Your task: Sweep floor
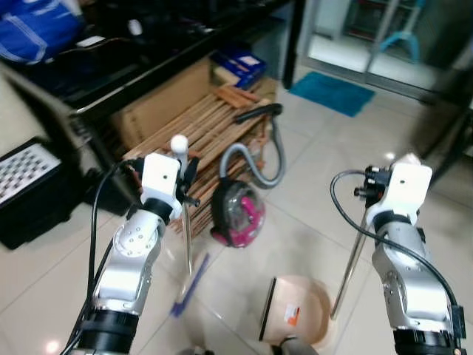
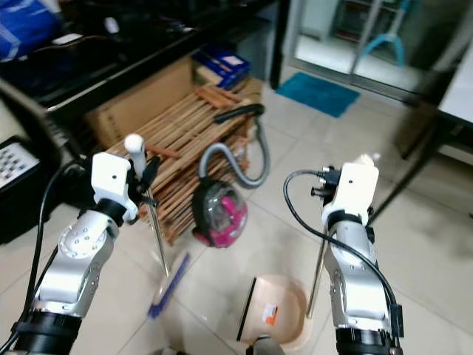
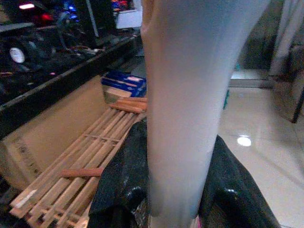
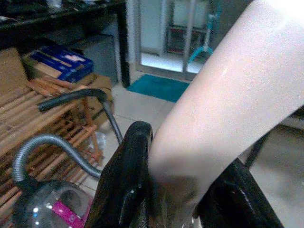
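- Vacuum cleaner [image 1: 237, 213]: pink and clear canister on the tiled floor [image 1: 310, 185], grey hose curling up to a black nozzle; taken as landmark.
- Left gripper [image 1: 186, 180]: raised just left of the vacuum cleaner, clenched round the white handle top of the broom [image 1: 187, 235].
- Broom: thin metal shaft running down from that grasp, blue bristle head [image 1: 191, 284] on the floor in front of and left of the vacuum cleaner.
- Right gripper [image 2: 328, 189]: well right of the vacuum cleaner, clamped on the pale handle of the dustpan [image 1: 295, 310].
- Dustpan: beige pan flat on the floor in front of and right of the vacuum cleaner, its pole slanting up to the right gripper.
- Wooden slatted rack [image 1: 198, 137]: leaning directly behind the vacuum cleaner.
- Bench [image 1: 148, 74]: dark, behind the rack.
- Teal mat [image 1: 331, 92]: far beyond the vacuum cleaner, by the doorway.
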You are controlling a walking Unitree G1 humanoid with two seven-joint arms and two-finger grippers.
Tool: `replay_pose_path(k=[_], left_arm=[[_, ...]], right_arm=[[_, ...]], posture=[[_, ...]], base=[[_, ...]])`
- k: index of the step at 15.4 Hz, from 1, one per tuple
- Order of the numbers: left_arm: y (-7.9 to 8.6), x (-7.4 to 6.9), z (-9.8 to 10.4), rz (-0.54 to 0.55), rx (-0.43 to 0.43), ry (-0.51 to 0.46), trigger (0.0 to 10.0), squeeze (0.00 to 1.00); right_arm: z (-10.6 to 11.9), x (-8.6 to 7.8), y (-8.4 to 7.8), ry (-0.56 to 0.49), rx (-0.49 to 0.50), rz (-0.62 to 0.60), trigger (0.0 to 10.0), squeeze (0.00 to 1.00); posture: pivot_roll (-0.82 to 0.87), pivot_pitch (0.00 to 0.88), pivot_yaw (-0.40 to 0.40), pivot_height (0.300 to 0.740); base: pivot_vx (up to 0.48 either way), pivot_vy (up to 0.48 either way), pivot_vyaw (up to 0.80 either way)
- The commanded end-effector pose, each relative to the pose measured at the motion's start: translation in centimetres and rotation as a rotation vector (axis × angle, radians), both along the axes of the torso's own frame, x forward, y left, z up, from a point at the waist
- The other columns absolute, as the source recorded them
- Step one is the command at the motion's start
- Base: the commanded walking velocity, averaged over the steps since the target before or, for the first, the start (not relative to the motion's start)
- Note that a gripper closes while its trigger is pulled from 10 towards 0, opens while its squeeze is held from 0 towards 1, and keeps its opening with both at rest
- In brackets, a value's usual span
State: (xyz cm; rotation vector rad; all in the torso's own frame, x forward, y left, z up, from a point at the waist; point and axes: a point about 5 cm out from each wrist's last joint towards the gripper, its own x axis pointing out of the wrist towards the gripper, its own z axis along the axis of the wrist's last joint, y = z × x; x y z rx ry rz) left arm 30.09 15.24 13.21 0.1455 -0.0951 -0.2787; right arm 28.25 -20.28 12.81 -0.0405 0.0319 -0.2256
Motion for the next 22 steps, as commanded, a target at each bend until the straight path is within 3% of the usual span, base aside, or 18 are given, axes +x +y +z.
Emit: replay_pose_path(k=[1, 4, 11, 16, 22], left_arm=[[0.4, 0.1, 0.2, 0.005, 0.027, -0.009, 10.0, 0.00], [0.3, 0.2, 0.4, 0.014, 0.048, -0.020, 10.0, 0.00], [0.3, 0.3, 0.5, 0.024, 0.063, -0.026, 10.0, 0.00], [0.7, 0.5, 0.6, 0.050, 0.042, -0.025, 10.0, 0.00], [0.8, 0.3, 0.4, 0.056, 0.034, -0.019, 10.0, 0.00]], right_arm=[[0.3, -0.3, 0.0, -0.003, 0.012, -0.011, 10.0, 0.00], [0.4, -0.3, 0.2, -0.004, 0.009, -0.010, 10.0, 0.00], [0.5, -0.3, 0.2, 0.002, 0.003, -0.016, 10.0, 0.00], [0.7, -0.4, 0.7, -0.006, 0.008, -0.007, 10.0, 0.00], [0.3, -0.6, 1.1, 0.016, 0.022, 0.022, 10.0, 0.00]], posture=[[-0.02, 0.061, 0.077, 0.740], [-0.02, 0.064, 0.078, 0.740], [-0.02, 0.069, 0.080, 0.740], [-0.02, 0.054, 0.078, 0.740], [-0.02, 0.039, 0.074, 0.740]], base=[[0.000, 0.000, -0.80], [0.000, -0.102, -0.80], [0.000, -0.454, -0.80], [0.000, 0.000, -0.75], [0.000, 0.000, -0.23]])
